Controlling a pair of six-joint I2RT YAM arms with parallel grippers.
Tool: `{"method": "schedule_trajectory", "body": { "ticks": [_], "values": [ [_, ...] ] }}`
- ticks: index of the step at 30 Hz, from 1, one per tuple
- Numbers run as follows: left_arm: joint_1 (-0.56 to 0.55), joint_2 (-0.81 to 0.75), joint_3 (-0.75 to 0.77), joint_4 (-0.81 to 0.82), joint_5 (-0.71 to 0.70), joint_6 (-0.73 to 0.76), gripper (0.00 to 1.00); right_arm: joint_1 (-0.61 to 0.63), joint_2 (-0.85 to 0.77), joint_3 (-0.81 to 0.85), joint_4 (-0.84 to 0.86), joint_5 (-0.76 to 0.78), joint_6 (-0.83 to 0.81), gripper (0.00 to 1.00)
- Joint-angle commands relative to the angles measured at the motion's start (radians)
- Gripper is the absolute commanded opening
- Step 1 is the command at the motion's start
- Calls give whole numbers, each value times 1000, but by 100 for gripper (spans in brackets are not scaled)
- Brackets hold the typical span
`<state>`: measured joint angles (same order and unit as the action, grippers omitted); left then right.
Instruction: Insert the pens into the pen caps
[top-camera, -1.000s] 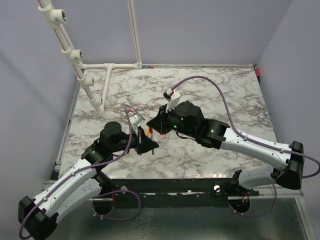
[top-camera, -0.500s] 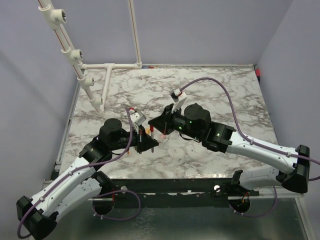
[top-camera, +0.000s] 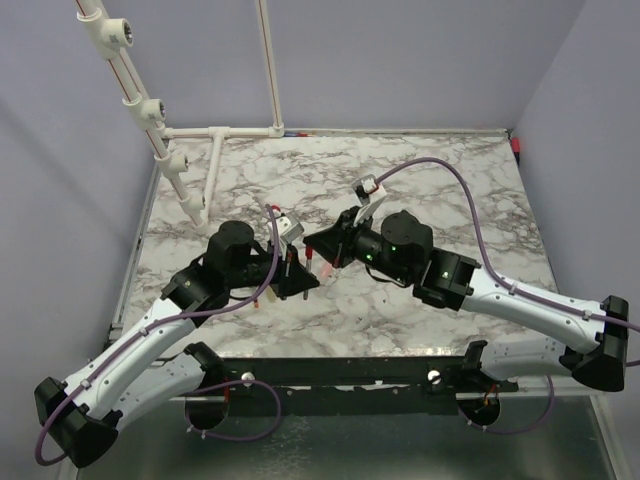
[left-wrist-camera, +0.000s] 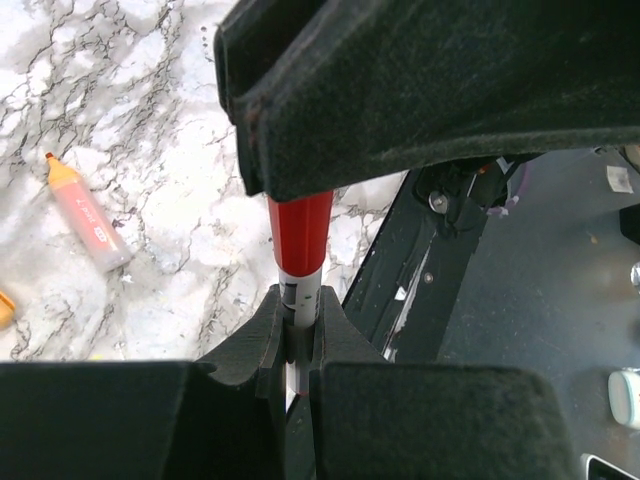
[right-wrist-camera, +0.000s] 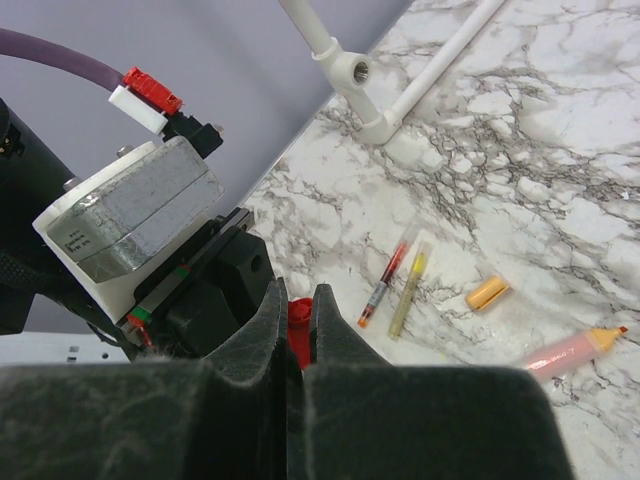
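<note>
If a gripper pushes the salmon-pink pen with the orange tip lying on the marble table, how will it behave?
The salmon-pink pen with the orange tip has a round, smooth barrel, so it would probably roll or skid on the glossy marble table. It looks like rigid plastic: likely stiff and light.

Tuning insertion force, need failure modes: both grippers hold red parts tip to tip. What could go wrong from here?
1. The left gripper holds the red pen only at the tips of its jaws; a push along the barrel may slide or tilt it.
2. The right gripper hides most of the red cap, and the two grippers sit very close, so misalignment or a clash seems possible.
</note>
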<state>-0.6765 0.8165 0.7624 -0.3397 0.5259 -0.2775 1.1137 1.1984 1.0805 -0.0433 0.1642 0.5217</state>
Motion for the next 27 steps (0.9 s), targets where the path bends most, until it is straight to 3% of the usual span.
{"method": "schedule_trajectory", "body": {
  "ticks": [1, 17, 27],
  "values": [
    [20, 14, 122, 153, -136, 13, 0, 55, 6, -82, -202, -156, -5, 0],
    [20, 103, 292, 145, -188, 40, 0, 77, -7, -133, -169, -186, 11, 1],
    [20, 67, 169, 143, -136, -15, 0, 77, -10, -54, -182, -28, 27, 1]
  ]
}}
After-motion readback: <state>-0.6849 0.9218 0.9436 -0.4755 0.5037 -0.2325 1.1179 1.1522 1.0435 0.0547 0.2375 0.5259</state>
